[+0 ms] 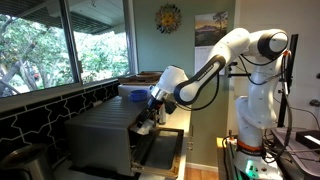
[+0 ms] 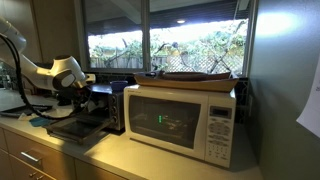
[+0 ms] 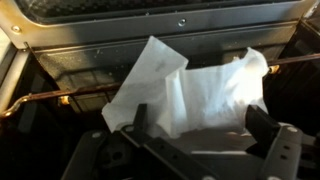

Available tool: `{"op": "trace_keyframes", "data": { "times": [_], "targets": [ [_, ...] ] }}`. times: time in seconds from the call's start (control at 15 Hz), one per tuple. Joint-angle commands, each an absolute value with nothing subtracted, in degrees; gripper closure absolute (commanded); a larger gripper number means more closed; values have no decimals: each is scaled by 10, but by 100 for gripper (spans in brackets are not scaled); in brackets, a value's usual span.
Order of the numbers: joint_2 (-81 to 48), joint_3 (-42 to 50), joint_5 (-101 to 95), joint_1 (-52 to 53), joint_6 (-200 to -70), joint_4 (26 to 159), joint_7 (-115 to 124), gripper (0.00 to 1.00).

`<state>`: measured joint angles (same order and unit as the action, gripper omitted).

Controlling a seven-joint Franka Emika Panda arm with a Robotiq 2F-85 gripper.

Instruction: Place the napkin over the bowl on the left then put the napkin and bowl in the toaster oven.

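In the wrist view a white napkin (image 3: pixel 195 90) lies crumpled over a dark bowl (image 3: pixel 200 133), of which only a sliver shows under the napkin's lower edge. Both sit inside the toaster oven (image 3: pixel 120 25), on its rack. My gripper (image 3: pixel 203 130) is open, with one finger on each side of the napkin-covered bowl, at the oven mouth. In both exterior views my gripper (image 1: pixel 148 118) (image 2: pixel 80 92) reaches into the open toaster oven (image 1: pixel 100 135) (image 2: pixel 112 105). The napkin shows under my gripper in exterior view 1.
The oven door (image 1: pixel 162 150) (image 2: pixel 75 128) hangs open and flat under my arm. A white microwave (image 2: pixel 185 120) stands beside the oven with a flat tray (image 2: pixel 195 78) on top. Windows run behind the counter. A blue item (image 1: pixel 132 90) lies on top of the oven.
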<state>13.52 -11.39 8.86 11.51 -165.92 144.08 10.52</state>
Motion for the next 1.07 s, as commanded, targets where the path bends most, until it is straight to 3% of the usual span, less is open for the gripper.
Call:
{"op": "trace_keyframes", "data": {
  "times": [0.0,1.0],
  "targets": [
    [121,-137,50,87,-1689,1435,148,0],
    [106,-194,-54,27,-1764,1441,175,0]
  ]
}}
